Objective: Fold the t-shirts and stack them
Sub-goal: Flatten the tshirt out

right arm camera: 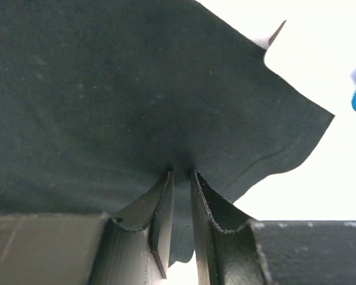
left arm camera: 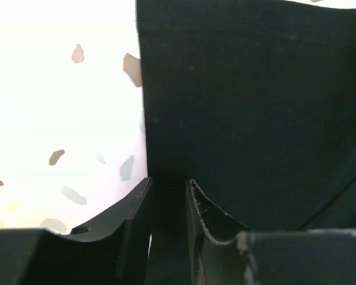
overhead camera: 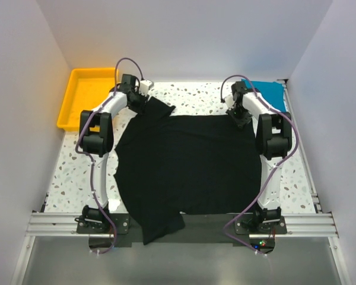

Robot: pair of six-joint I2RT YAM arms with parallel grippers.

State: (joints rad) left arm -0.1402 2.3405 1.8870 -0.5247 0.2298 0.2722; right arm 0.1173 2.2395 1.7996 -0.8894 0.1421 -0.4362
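The black t-shirt lies spread on the counter, reaching from both hands back toward the arm bases; right hand pinches a far corner, left hand is still closing on the other

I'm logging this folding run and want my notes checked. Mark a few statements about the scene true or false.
1. The left hand is closing on the black t-shirt. True.
2. The right hand hangs open, holding nothing. False: it pinches the black t-shirt near a corner.
3. The blue cloth lies at the far left. False: it lies at the far right corner.
4. The yellow tray sits at the far left corner. True.
5. The black t-shirt is folded in half. False: it lies spread out, unfolded.
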